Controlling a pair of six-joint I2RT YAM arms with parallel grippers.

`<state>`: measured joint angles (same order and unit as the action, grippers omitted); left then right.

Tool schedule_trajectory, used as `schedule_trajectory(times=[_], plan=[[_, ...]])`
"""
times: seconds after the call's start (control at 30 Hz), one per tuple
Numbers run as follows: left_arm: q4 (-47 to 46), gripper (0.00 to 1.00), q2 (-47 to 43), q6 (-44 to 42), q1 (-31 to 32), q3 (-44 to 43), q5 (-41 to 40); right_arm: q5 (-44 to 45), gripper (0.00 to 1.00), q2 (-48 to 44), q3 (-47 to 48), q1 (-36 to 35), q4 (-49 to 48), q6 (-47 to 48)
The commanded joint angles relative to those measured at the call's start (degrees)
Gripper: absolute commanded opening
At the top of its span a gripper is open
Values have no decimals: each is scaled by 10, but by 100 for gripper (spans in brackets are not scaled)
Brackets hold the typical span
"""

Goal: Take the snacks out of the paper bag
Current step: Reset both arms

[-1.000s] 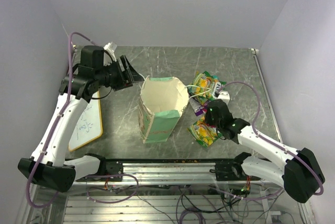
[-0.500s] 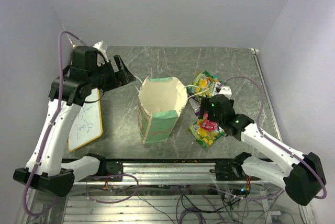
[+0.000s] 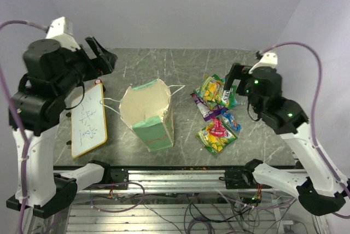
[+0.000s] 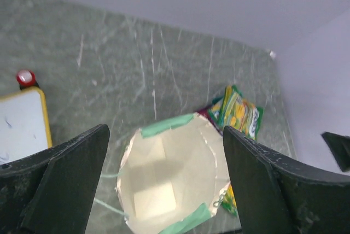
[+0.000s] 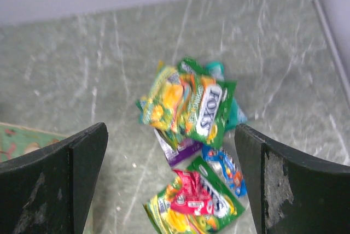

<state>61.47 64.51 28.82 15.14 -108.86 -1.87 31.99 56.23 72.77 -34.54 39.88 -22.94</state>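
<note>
The paper bag (image 3: 146, 115) stands upright on the table with its mouth open. In the left wrist view only the bag's (image 4: 169, 174) pale folded bottom shows inside it. The snacks lie in a cluster to its right: a green-white packet (image 3: 213, 91), a purple one (image 3: 205, 111), a blue one (image 3: 229, 120) and a yellow-green packet with pink (image 3: 217, 134). My left gripper (image 3: 104, 54) is open, high above the bag (image 4: 165, 135). My right gripper (image 3: 235, 81) is open too, high over the packets (image 5: 170, 130), holding nothing. A teal packet (image 5: 232, 111) peeks from under the green-white one (image 5: 191, 105).
A wood-framed whiteboard (image 3: 87, 119) lies at the left of the table, with a small red knob (image 3: 98, 81) at its far end. One of the bag's white string handles sticks out towards it, the other towards the packets. The metal rail (image 3: 175, 176) runs along the near edge.
Both arms have lifted up and away from the table. The right gripper opened and left the yellow-green packet lying. The left gripper opened wider, and the bag now stands further left.
</note>
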Motion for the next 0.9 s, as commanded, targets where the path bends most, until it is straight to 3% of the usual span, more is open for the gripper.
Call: schedule_trajectory(times=[0.0, 0.13, 0.33, 0.57, 0.67, 0.87], plan=[[-2, 96, -3, -49, -5, -92, -49, 5, 100, -3, 144, 3, 78, 22], [-33, 97, -28, -74, -5, -155, -47, -8, 100, -9, 262, 2, 102, 6], [-115, 90, -136, -42, -4, -99, -77, -17, 100, -23, 375, 2, 153, -63], [-54, 92, -149, 21, -1, -80, -77, -9, 100, -58, 357, 2, 199, -131], [-46, 98, -155, 43, -1, -63, -62, -14, 100, -67, 344, 2, 210, -141], [-8, 100, -157, 80, 1, -71, -54, -15, 100, -44, 386, 3, 256, -165]])
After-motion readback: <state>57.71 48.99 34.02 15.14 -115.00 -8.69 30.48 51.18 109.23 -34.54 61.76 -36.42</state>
